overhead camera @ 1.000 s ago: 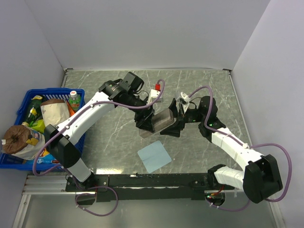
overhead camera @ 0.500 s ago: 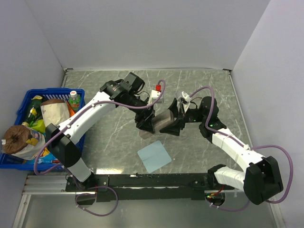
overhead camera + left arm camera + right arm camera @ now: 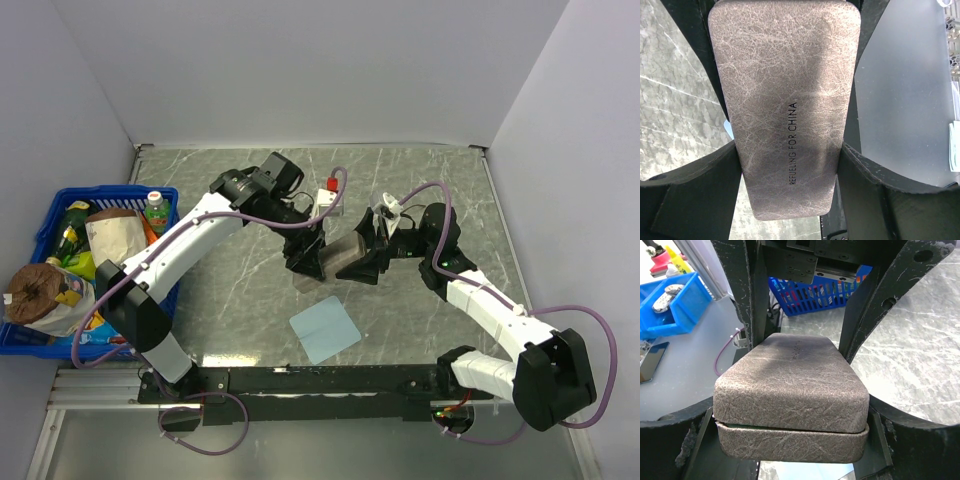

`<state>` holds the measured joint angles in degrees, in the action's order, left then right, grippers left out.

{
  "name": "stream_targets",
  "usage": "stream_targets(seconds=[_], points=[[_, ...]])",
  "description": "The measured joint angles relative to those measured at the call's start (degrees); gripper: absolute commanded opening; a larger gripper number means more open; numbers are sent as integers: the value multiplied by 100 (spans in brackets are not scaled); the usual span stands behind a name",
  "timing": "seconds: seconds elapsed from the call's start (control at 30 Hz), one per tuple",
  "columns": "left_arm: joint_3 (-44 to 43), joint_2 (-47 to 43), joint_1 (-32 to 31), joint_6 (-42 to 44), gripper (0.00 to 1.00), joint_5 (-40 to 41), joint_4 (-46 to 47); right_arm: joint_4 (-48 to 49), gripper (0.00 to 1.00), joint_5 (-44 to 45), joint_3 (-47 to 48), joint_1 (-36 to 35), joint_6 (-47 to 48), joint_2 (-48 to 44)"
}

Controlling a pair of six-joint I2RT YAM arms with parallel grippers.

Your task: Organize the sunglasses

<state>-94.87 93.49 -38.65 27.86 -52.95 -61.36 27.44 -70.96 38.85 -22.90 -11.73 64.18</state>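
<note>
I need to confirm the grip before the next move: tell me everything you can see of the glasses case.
The case is a grey-brown rounded rectangle with a cracked, leather-like texture and REFUELING FOR CHINA printed small on its lid. It is shut, with a thin green line showing at the seam, so its contents are hidden. It is held off the marble table, clamped across its long sides by the left gripper, with the right gripper closed on one end.

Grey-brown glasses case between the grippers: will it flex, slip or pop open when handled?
The case is probably stiff: its boxy shell shows no denting where the left gripper pinches it. Its textured, leather-like skin should resist slipping. A thin seam shows along the front edge, so the lid might gape if squeezed unevenly.
</note>
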Motion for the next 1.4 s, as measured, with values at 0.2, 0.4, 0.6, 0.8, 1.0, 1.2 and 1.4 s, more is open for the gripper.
stream_targets(seconds=[0.2, 0.4, 0.6, 0.8, 1.0, 1.2, 1.4], points=[[13, 26, 103, -2, 62, -216, -2, -4, 0, -7, 15, 0, 2, 2], [57, 136, 205, 9, 62, -544, -46, -170, 0, -55, 46, 0, 68, 13], [70, 380, 317, 151, 63, -973, -157, -428, 0, -81, 46, 22, 227, 0], [55, 699, 411, 396, 64, -1460, -428, -393, 0, -83, -184, 46, 225, -98], [-31, 870, 542, 562, 64, -1873, -664, -313, 0, -105, -249, 72, 273, -188], [-74, 968, 713, 555, 65, -2243, -761, -127, 0, -116, -293, 94, 356, -254], [-85, 1038, 861, 450, 68, -2531, -815, -170, 0, -162, -297, 105, 647, -258]])
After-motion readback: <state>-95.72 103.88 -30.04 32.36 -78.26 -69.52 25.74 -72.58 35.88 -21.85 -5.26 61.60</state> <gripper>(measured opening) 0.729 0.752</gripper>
